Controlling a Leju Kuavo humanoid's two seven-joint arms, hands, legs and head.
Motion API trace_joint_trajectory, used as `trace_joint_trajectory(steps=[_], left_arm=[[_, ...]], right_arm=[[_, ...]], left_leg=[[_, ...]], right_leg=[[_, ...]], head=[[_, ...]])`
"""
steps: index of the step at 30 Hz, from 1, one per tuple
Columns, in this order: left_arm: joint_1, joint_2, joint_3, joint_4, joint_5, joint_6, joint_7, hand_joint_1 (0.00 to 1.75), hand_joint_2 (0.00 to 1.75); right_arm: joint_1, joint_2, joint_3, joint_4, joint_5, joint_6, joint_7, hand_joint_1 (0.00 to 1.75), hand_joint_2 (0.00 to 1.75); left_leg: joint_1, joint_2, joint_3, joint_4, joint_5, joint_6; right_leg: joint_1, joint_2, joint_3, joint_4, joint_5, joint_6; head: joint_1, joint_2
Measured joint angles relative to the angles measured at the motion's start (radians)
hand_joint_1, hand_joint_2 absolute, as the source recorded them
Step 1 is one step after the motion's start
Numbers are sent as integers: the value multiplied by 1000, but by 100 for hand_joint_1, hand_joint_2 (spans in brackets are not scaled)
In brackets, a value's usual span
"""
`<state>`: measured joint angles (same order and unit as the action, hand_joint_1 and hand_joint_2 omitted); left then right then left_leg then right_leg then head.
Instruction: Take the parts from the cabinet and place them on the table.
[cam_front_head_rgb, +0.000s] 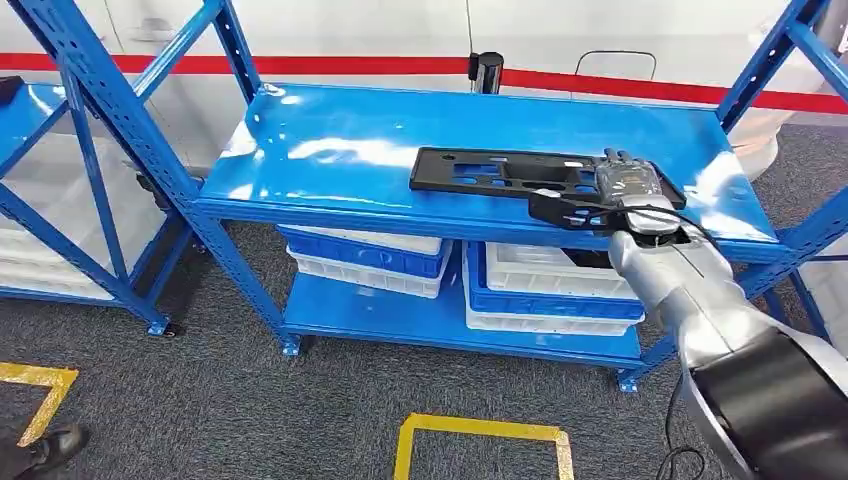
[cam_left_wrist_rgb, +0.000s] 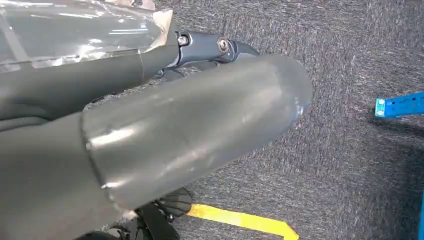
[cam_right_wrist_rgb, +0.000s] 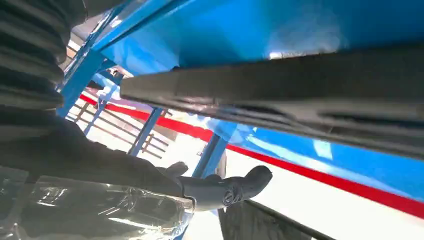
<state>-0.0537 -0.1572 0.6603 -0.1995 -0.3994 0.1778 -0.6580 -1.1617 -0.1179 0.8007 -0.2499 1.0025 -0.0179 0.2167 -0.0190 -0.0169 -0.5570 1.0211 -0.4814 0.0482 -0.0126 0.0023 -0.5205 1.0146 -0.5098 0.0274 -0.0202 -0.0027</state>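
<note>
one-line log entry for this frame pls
phase: reaching for part | right hand: on near end of black part, grasp unclear | part: flat on blue shelf | left hand: hangs over carpet

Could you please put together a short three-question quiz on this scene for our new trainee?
1. True or false: the black part lies on the top shelf of the blue rack.
2. Which hand is at the black part? A) the left hand B) the right hand C) a person's hand
3. Fill in: the blue and white bins sit on the ______ shelf, under the part.

Key
1. True.
2. B. The right hand rests on the part's near right end; whether it has a firm grip cannot be told.
3. Lower.
</note>
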Motion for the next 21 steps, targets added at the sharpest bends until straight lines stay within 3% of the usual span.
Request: trace_joint_trajectory(steps=[1,2,3,13,21], left_arm=[[0,0,1,0,0,0,0,0,0],[0,0,4,0,0,0,0,0,0],[0,0,5,0,0,0,0,0,0],[0,0,14,0,1,-2,0,0,0],[0,0,14,0,-11,-9,0,0,0]], right_arm=[[2,1,0,0,0,0,0,0,175],[4,1,0,0,0,0,0,148,175],[5,2,0,0,0,0,0,175,175],[11,0,-10,0,-3,-23,-23,159,175],[2,-3,-24,0,6,-45,-59,161,175]], left_leg=[[0,0,0,0,0,0],[0,0,0,0,0,0],[0,0,0,0,0,0],[0,0,0,0,0,0],[0,0,0,0,0,0]], right_leg=[[0,0,0,0,0,0],[0,0,0,0,0,0],[0,0,0,0,0,0],[0,0,0,0,0,0],[0,0,0,0,0,0]], head=[[0,0],[0,0],[0,0],[0,0],[0,0]])
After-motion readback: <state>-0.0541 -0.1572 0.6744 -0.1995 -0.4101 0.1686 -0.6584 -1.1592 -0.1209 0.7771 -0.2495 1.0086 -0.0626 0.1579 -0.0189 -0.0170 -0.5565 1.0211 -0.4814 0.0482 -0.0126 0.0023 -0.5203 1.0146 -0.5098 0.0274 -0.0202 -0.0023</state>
